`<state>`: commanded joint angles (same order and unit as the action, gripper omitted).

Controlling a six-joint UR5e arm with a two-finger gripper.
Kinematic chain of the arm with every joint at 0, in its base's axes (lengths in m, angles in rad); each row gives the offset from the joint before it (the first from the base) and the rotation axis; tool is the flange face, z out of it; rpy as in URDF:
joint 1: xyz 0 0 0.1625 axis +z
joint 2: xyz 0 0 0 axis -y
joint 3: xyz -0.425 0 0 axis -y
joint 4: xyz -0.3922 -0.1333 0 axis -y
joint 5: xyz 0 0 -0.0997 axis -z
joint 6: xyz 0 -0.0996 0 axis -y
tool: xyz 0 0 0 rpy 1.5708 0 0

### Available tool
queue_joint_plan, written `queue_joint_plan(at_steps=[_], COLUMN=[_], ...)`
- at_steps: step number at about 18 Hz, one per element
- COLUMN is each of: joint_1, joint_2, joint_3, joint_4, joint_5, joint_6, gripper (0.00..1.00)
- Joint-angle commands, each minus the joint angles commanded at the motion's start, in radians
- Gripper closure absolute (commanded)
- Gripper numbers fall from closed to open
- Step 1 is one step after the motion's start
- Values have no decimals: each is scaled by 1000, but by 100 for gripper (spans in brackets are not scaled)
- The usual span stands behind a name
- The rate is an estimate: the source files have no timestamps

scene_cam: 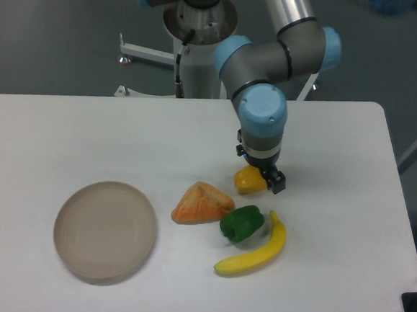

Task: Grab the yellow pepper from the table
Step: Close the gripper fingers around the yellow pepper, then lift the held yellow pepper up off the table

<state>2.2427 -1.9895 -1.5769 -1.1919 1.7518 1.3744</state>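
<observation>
The yellow pepper (248, 181) is small and yellow-orange and lies on the white table (66, 130), right of centre. My gripper (262, 177) is lowered straight onto it from above. One dark finger (275, 181) stands against the pepper's right side, and the other finger is hidden behind the wrist and the pepper. The pepper's upper right part is covered by the gripper. I cannot tell whether the jaws are pressed onto it.
An orange wedge-shaped item (201, 203) lies just left of and below the pepper. A green pepper (241, 224) and a curved yellow banana (255, 249) lie in front of it. A round beige plate (105, 230) sits at the front left.
</observation>
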Motion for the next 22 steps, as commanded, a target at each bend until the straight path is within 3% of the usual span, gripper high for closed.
queue_joint_plan(at_steps=[9,13,19,22], joint_1=[0,2,3,3], joint_2=[-5,-6,-9,-11], joint_3=[-35,-63,-74,-74], joint_4=[3,63,63,64], joint_5=[0,0,2,0], joint_6=[3,12,14,12], gripper=[0,0,0,14])
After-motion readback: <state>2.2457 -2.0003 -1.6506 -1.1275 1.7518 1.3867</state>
